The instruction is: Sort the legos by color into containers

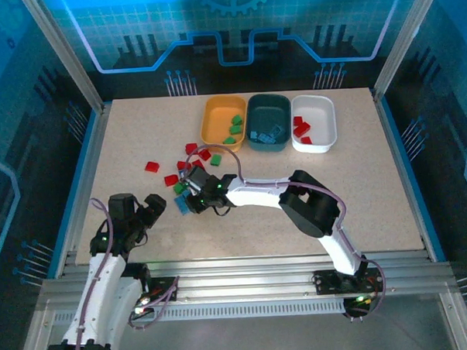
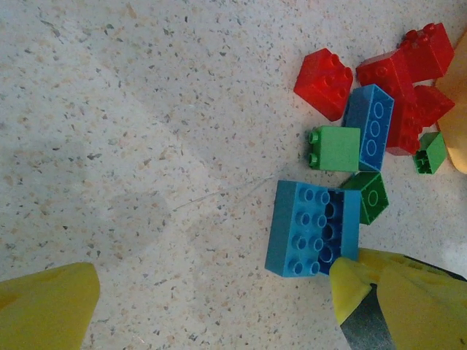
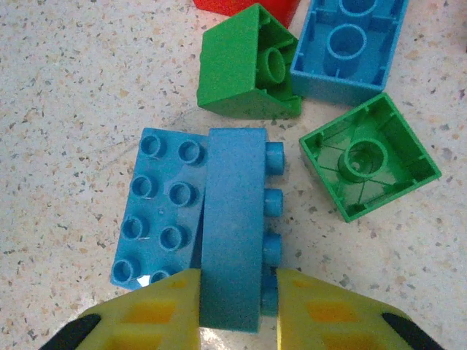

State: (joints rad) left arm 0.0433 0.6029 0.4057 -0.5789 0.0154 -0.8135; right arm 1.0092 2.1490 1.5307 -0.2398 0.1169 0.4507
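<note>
My right gripper point(image 3: 237, 306) is shut on a blue lego point(image 3: 233, 226) that stands on its side on the table, one finger on its flat face and the other on its studs. A flat blue lego point(image 3: 160, 211) lies against it. From above, the right gripper point(image 1: 189, 198) is at the near edge of a pile of red point(image 1: 171, 179) and green point(image 1: 178, 188) legos. My left gripper point(image 1: 150, 208) is open just left of it, with bare table between its fingers. The same blue pair point(image 2: 310, 227) lies close to its right finger.
At the back stand the orange-yellow container point(image 1: 213, 133) with green legos, the dark teal one point(image 1: 253, 116) with blue legos, and the white one point(image 1: 324, 117) with red legos. Two green legos point(image 3: 368, 157) and an upturned blue one point(image 3: 350, 47) lie just beyond the held lego.
</note>
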